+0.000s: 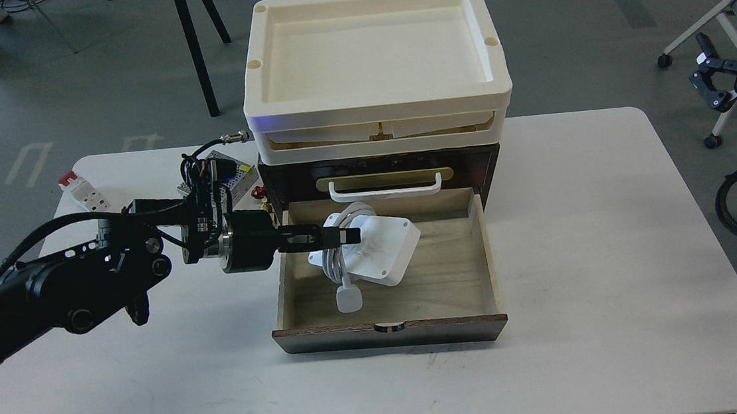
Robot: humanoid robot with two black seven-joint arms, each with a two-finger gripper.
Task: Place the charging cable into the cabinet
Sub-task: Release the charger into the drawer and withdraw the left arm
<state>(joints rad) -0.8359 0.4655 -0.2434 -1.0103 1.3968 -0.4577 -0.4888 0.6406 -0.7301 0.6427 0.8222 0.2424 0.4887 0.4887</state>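
The charging cable [375,250], a flat white block with white cord and plug wrapped around it, is tilted inside the open pale wood drawer [390,298] of the dark brown cabinet [485,163]. My left gripper [344,236] reaches in from the left over the drawer's side wall and is shut on the cable's wrapped cord. The plug [348,299] hangs above the drawer floor. The cabinet has a white handle [385,189] and a cream tray top [372,53]. My right gripper [711,80] is off the table at the far right, fingers spread and empty.
A silver perforated power-supply box [232,172] lies behind my left arm on the white table [612,246]. A small red-and-white block [82,192] sits at the table's left rear. A small brass fitting [266,209] stands beside the cabinet. Chair legs and cables are off to the right.
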